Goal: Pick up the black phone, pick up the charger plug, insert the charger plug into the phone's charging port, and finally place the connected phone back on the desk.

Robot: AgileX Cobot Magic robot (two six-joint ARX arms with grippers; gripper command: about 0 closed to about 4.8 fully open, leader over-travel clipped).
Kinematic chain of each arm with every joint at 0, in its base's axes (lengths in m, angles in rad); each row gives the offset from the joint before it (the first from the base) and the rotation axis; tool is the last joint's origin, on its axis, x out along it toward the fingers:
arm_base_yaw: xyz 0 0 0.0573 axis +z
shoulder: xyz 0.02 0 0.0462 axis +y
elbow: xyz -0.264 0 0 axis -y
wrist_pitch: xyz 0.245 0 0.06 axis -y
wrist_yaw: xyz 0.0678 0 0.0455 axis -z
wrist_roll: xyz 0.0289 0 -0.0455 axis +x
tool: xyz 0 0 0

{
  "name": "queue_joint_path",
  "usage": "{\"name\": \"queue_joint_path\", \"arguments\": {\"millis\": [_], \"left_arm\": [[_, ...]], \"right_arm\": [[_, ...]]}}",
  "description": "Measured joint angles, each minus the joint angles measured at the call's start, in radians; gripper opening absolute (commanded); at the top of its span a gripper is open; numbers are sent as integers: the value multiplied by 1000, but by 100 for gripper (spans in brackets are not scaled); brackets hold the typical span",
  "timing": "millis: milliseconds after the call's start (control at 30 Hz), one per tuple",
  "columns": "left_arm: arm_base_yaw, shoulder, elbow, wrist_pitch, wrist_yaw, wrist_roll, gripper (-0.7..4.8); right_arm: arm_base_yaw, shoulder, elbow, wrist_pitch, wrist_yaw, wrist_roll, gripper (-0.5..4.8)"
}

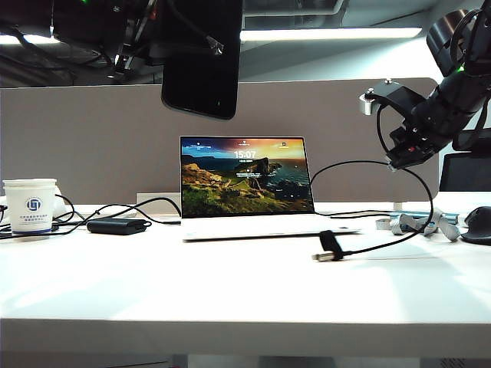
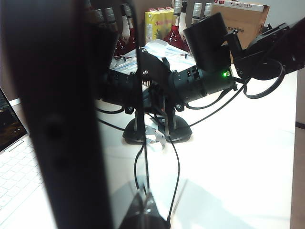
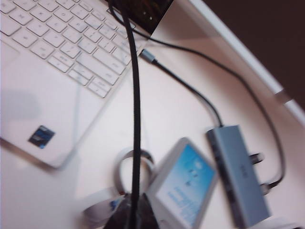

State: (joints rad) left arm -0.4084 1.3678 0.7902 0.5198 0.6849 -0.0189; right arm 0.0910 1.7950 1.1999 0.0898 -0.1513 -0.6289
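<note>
My left gripper (image 1: 192,27) is shut on the black phone (image 1: 201,61) and holds it upright, high above the laptop. In the left wrist view the black phone (image 2: 62,119) fills the near side edge-on, with one finger (image 2: 145,210) pressed against its glossy face. Up at the right, my right gripper (image 1: 399,157) is shut on the black charger cable (image 1: 418,199). The cable loops down to the charger plug (image 1: 326,255), which dangles at the surface of the desk (image 1: 230,299), well away from the jaws. The same cable (image 3: 136,119) runs out from between the shut right fingers.
An open laptop (image 1: 245,184) stands mid-desk. At the left are a paper cup (image 1: 31,203) and a matte power brick (image 1: 116,225); a mouse (image 1: 476,224) is at the right. A grey hub (image 3: 238,176) and a white card (image 3: 186,183) lie below the right gripper.
</note>
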Motion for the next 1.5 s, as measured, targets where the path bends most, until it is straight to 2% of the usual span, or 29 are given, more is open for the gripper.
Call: {"name": "queue_joint_path", "arguments": {"millis": [167,267,666,933,1000,1066,1100,1133,1333,1499], "left_arm": [[0,0,0,0,0,-5,-7],[0,0,0,0,0,-12,-7],[0,0,0,0,0,-15,-7],[0,0,0,0,0,-17,-7],[0,0,0,0,0,-17,-7],[0,0,0,0,0,-17,-7],[0,0,0,0,0,-17,-7],[0,0,0,0,0,-17,-7],[0,0,0,0,0,-19,-7],[0,0,0,0,0,-19,-7]], "right_arm": [[0,0,0,118,93,-54,-8],[0,0,0,193,104,-57,-8],[0,79,0,243,-102,-60,-6],[1,128,0,308,-110,-53,-1],[1,130,0,304,-110,-34,84],[1,127,0,309,-108,-11,241],[1,127,0,311,-103,-6,295],[1,126,0,313,-96,-2,317],[1,123,0,314,-84,12,316],[8,72,0,312,-84,105,315]]}}
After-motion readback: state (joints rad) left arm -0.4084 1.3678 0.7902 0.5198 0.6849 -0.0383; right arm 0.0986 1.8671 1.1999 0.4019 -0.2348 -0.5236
